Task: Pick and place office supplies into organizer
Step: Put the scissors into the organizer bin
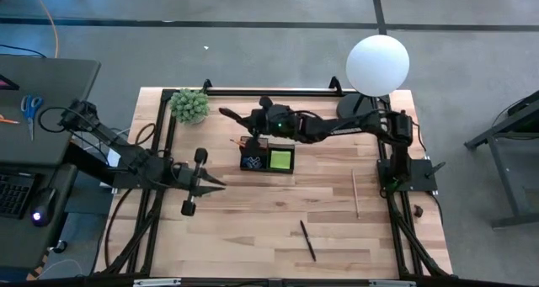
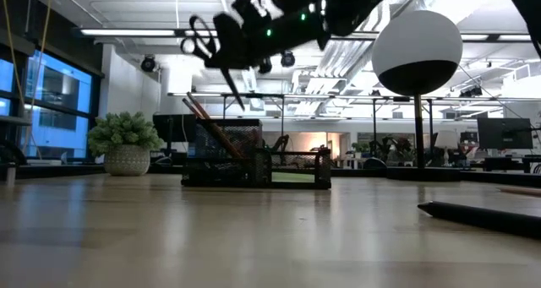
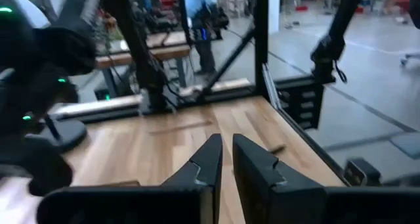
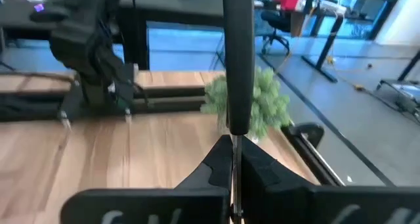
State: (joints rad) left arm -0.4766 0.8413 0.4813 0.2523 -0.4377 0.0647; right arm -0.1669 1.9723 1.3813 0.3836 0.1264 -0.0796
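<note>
The black organizer (image 1: 268, 159) (image 2: 254, 161) stands mid-table. It holds a lime-green sticky-note pad (image 1: 280, 159), some blue binder clips and an orange pencil (image 2: 211, 127) that leans in the taller part. My right gripper (image 1: 242, 115) (image 4: 233, 148) reaches in from the right, above and just beyond the organizer's far left corner, and is shut on the black-handled scissors (image 2: 211, 51). My left gripper (image 1: 221, 183) (image 3: 226, 152) hovers left of the organizer, fingers together with nothing between them. A wooden pencil (image 1: 355, 193) and a dark pen (image 1: 308, 240) lie flat on the table. My right gripper pinches the scissors between its two fingers near where the black handle (image 4: 237, 119) meets the blades. The fingers come nearly level from the table's right. The scissors are lifted clear, handle loops (image 2: 199, 36) up and blades (image 2: 232, 89) slanting down over the organizer.
A small green plant (image 1: 190, 105) stands at the far left corner and a white globe lamp (image 1: 377, 64) at the far right. Blue-handled scissors (image 1: 31, 110) lie on the side desk to the left. Bare wood stretches across the near half of the table.
</note>
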